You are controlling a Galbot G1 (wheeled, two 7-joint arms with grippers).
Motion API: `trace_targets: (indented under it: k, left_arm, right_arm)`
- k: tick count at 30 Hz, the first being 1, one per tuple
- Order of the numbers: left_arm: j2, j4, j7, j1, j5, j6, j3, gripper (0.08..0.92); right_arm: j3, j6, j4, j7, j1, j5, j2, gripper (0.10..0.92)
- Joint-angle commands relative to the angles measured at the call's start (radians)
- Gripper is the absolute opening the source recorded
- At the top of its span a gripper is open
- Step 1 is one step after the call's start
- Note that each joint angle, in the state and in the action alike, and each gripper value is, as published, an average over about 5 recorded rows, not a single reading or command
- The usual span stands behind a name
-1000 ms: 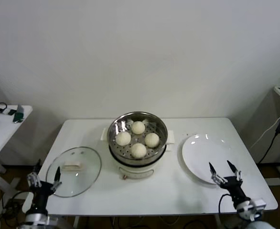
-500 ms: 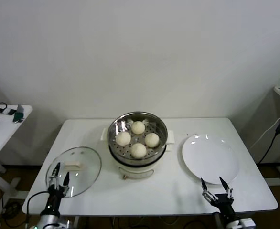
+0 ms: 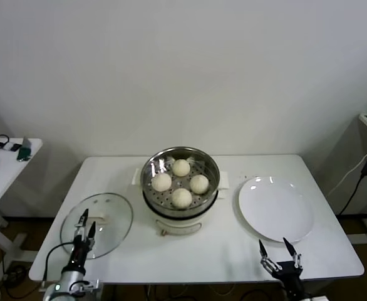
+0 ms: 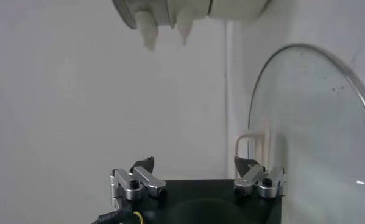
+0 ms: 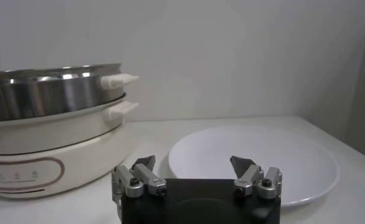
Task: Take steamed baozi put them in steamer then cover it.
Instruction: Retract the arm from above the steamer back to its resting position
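Baozi (image 3: 181,182), all four of them, sit in the steamer (image 3: 180,188) at the middle of my table (image 3: 227,241), and I hold nothing; my left gripper (image 3: 84,221) is low at the near left edge, fingers spread apart with nothing between them, tips over the glass cover (image 3: 96,224) near its handle; from my left wrist I see that cover (image 4: 316,134) just beside my open fingers (image 4: 136,178), its cream handle (image 4: 250,146) standing close to the far finger; the cover lies flat on the table to the left of the steamer, apart from it; my right gripper (image 3: 279,254) is low at the near right edge, fingers wide and bare as well, just off the near rim of the white plate (image 3: 275,207); from my right wrist the plate (image 5: 255,159) lies right ahead of the open fingers (image 5: 136,178), with the steel steamer (image 5: 48,91) on its white cooker base (image 5: 48,158) beside it, the two close but not touching; in the basket the four buns form a diamond, near one another, on the perforated floor; the steamer stands uncovered; off to my left a small side table (image 3: 2,169) carries a few dark items I cannot make out
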Motion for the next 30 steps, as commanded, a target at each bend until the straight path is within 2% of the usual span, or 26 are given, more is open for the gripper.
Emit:
trace_targets:
  k: [1,18,30]
  left_arm:
    - [0.014,0.172,-0.005,-0.15,0.052,0.005,0.0,0.823]
    - [0.035,0.193,0.025,-0.167,0.07,-0.001,0.003,0.804]
    - [0.028,0.165,0.031,-0.158,0.058,0.007,0.012,0.437]
  right_arm:
    - [0.002,0.003,0.028,-0.004,-0.023,-0.013,0.015,0.823]
    - [-0.007,-0.003,0.041,-0.008,-0.016,-0.047,0.042,0.823]
    - [-0.011,-0.009,0.034,-0.005,-0.003,-0.059,0.043,0.823]
